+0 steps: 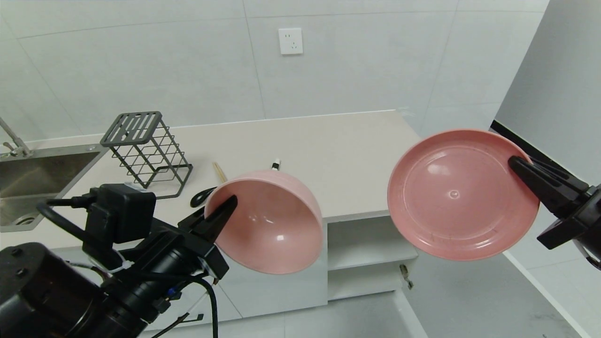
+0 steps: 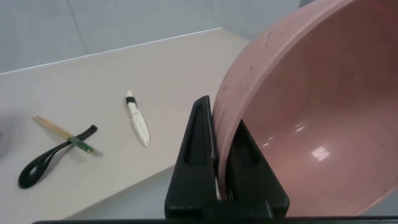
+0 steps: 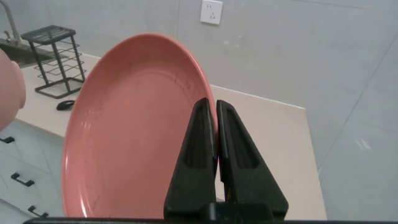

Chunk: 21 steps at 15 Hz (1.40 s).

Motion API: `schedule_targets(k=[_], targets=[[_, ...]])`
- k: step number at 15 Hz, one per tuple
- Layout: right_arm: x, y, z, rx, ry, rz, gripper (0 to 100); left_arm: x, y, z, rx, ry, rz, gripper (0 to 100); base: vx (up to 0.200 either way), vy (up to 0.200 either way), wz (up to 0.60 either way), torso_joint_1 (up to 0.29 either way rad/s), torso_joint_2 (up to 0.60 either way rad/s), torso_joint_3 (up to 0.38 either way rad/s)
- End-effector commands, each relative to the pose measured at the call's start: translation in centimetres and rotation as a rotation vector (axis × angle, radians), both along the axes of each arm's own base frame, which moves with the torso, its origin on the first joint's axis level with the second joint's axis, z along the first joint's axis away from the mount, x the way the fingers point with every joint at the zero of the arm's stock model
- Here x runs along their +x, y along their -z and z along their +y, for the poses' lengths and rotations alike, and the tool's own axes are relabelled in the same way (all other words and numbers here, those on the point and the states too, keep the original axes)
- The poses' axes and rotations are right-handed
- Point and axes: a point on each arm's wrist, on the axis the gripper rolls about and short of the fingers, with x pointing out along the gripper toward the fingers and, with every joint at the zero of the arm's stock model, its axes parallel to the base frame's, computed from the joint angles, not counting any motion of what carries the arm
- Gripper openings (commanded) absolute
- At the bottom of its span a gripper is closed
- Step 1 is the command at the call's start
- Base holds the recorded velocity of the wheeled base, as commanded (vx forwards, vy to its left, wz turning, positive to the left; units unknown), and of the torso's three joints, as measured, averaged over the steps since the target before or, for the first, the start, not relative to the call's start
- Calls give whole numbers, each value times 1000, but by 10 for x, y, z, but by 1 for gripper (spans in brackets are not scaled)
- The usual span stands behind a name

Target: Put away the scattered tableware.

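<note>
- Now the left gripper is pinching the rim of the pink bowl, holding it tilted in the air just in front of the counter.
- The right gripper is squeezing the rim of the pink plate, holding it upright beyond the counter's right end.
- A black spoon and chopsticks are lying on the counter, crossing each other.
</note>
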Motion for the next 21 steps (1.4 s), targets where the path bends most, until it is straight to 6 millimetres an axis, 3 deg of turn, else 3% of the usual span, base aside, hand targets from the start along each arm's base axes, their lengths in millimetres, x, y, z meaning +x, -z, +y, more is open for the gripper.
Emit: schedule_targets(k=[1, 15, 21], targets=[[0, 1, 0, -2, 0, 3, 0, 0, 2, 0, 7, 0, 10, 0, 0, 0, 0, 0, 0, 0], [3, 5, 5, -9, -19, 25, 0, 1, 13, -1, 30, 1, 55, 0, 0, 0, 0, 0, 0, 0], [3, 8, 5, -14, -19, 41, 0, 0, 13, 0, 31, -1, 57, 0, 0, 0, 0, -113, 226, 108]])
